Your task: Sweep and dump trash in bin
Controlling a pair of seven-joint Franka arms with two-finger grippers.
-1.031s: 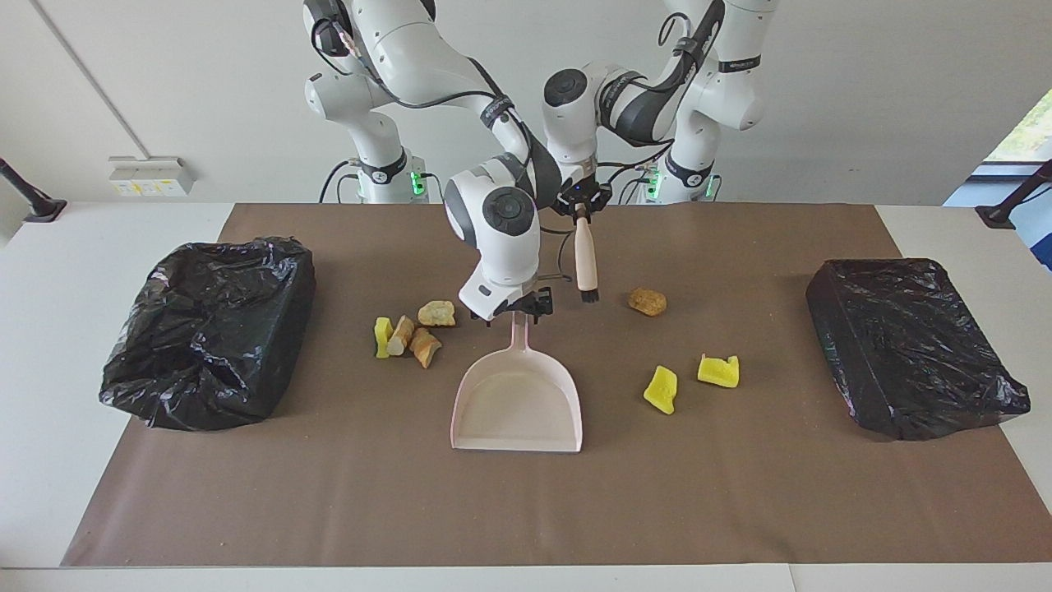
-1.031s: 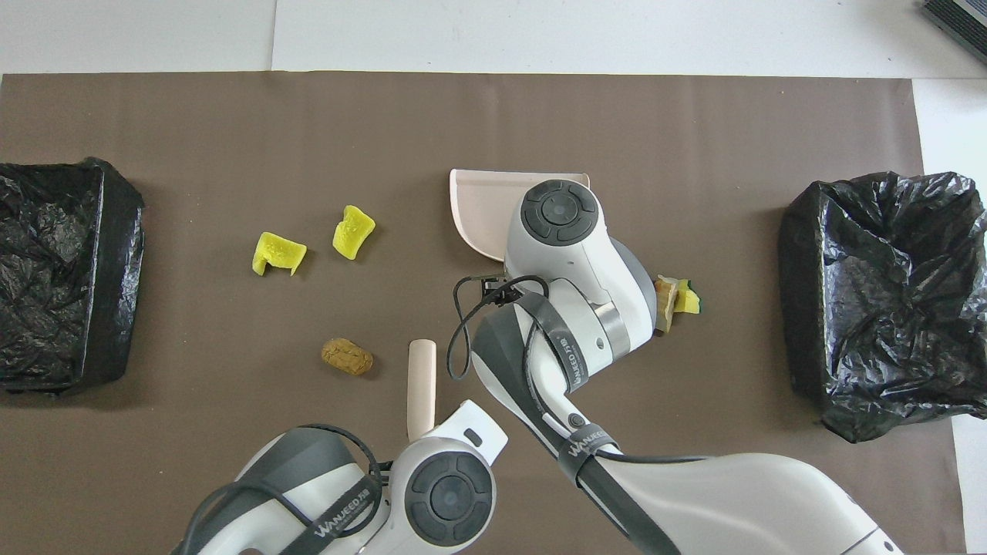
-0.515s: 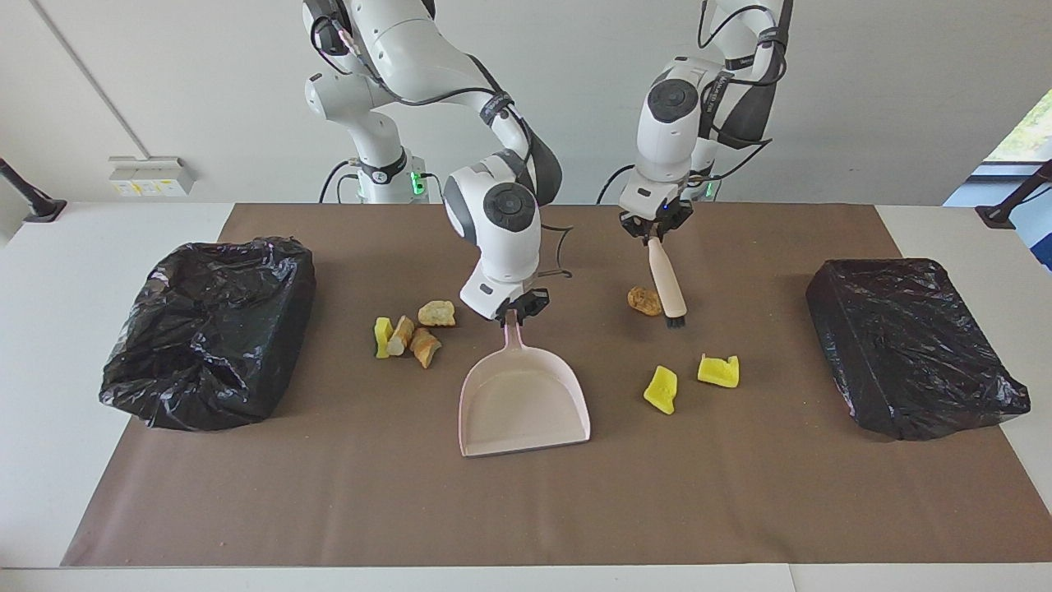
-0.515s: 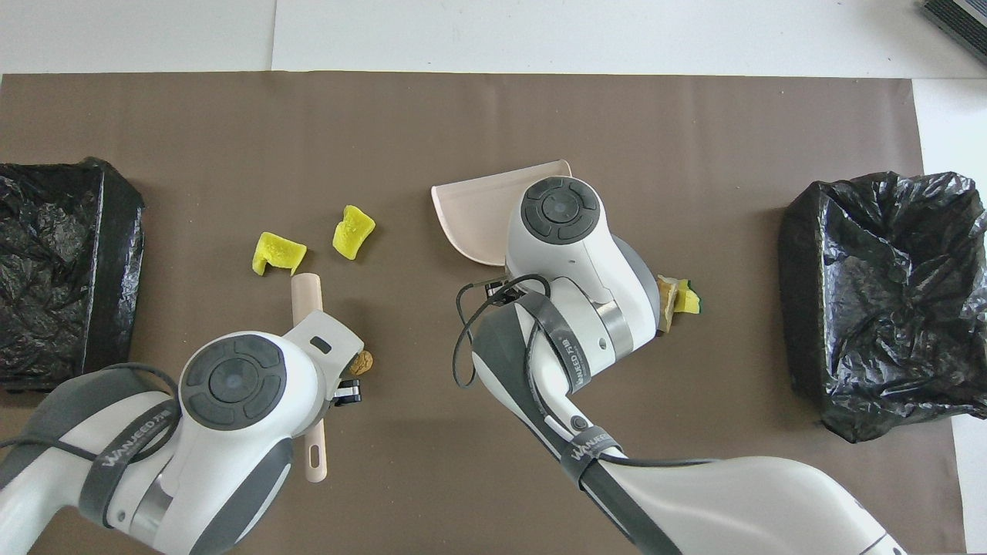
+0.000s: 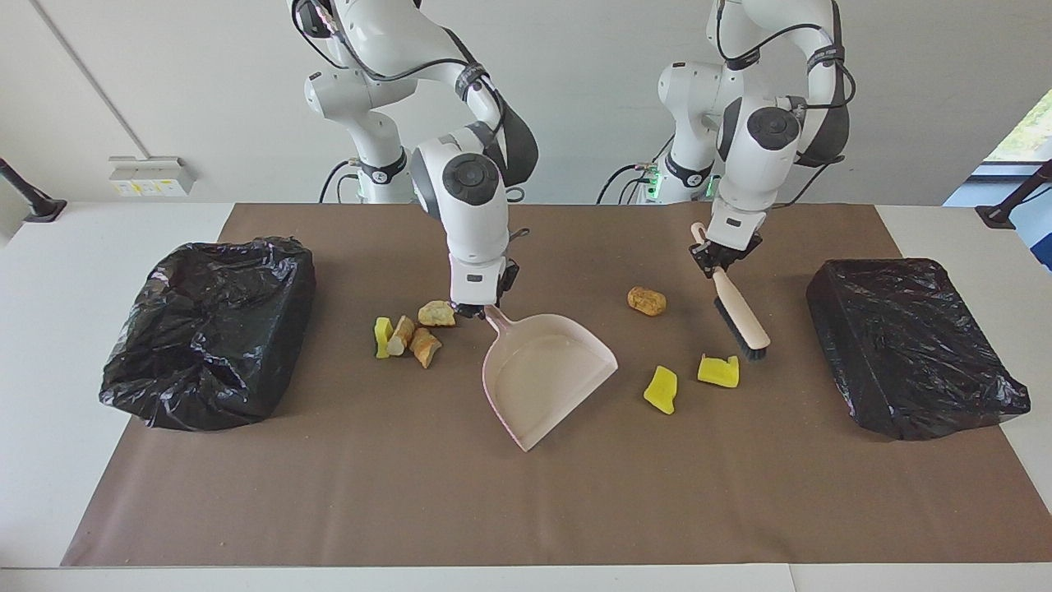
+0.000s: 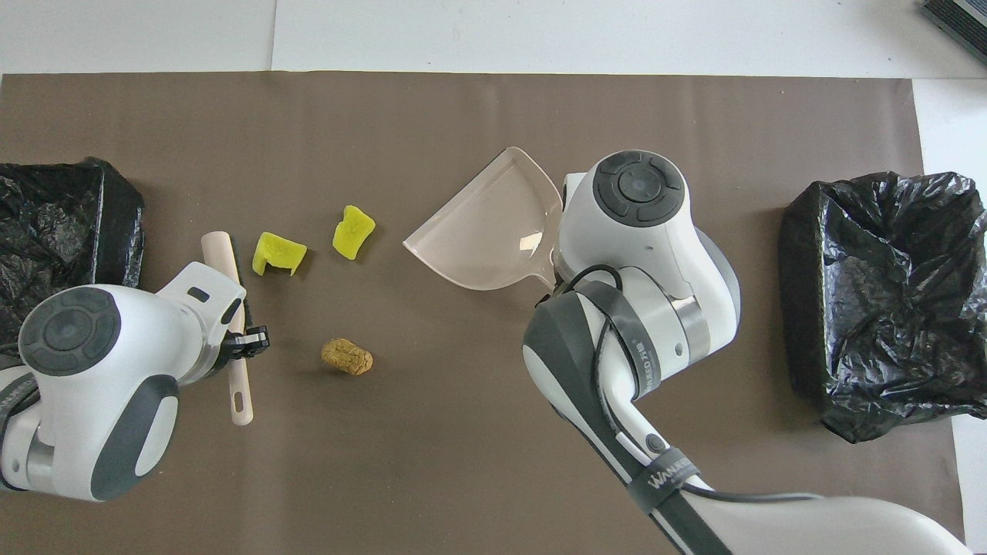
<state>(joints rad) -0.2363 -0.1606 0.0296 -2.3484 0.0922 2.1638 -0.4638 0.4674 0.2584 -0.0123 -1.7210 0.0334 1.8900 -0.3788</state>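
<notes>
So since a second ago the left gripper (image 5: 713, 261) swung its brush (image 5: 741, 316) from the middle out toward the left arm's end of the mat, fingers clamped on the handle, bristles down beside a yellow sponge piece (image 5: 718, 371). The right gripper (image 5: 474, 307) is closed on the dustpan (image 5: 546, 376) handle and has turned the pan, so its mouth now faces the far left of the mat. The cluster of trash (image 5: 411, 332) by the pan's handle hasn't moved. "WANJEED" is printed on the arm straps. Black-bagged bins (image 5: 210, 330) (image 5: 911, 345) sit at both ends of the brown mat (image 5: 526, 510), nothing blocking.
</notes>
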